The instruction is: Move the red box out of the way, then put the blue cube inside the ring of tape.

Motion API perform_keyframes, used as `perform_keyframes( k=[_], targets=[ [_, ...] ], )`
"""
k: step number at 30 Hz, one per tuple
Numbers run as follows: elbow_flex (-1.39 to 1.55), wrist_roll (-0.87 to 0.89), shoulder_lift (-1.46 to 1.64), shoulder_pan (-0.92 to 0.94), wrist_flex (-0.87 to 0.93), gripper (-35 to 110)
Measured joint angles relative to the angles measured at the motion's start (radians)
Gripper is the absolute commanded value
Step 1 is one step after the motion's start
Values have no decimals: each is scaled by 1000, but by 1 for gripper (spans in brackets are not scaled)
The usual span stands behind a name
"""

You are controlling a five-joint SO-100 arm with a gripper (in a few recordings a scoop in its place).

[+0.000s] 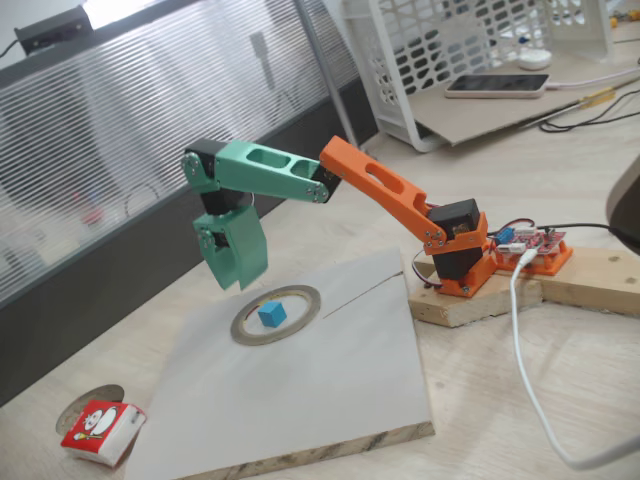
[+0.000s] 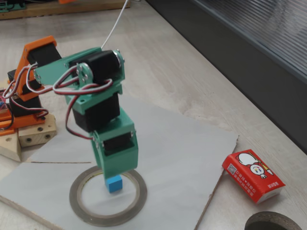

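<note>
The blue cube (image 1: 272, 314) (image 2: 114, 183) rests on the white board inside the ring of tape (image 1: 238, 325) (image 2: 108, 222), near the ring's centre. My green gripper (image 1: 240, 280) (image 2: 117, 173) hangs tips-down just above the cube and the ring's edge, holding nothing. There is a gap between its jaws. The red box (image 1: 102, 432) (image 2: 253, 175) lies flat on the table off the board's corner, well away from the ring.
The white board (image 1: 300, 400) (image 2: 182, 143) lies on a wooden table. A round roll of tape sits beside the red box. My orange base (image 1: 460, 250) stands on wooden blocks, with a white cable (image 1: 525, 350). A white basket (image 1: 450, 50) stands at the back.
</note>
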Motion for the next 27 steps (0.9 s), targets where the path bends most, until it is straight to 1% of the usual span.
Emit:
perform_keyframes(
  k=[11,14,17,19,24,27],
  targets=[
    [9,0,222,-6,0,25],
    [100,0,288,-8,0,25],
    [255,0,376,-5,0,24],
    [371,0,445,-8,0,19],
    [657,-2,621,-46,0,-2],
    [746,-3,718,-75,0,-1]
  ],
)
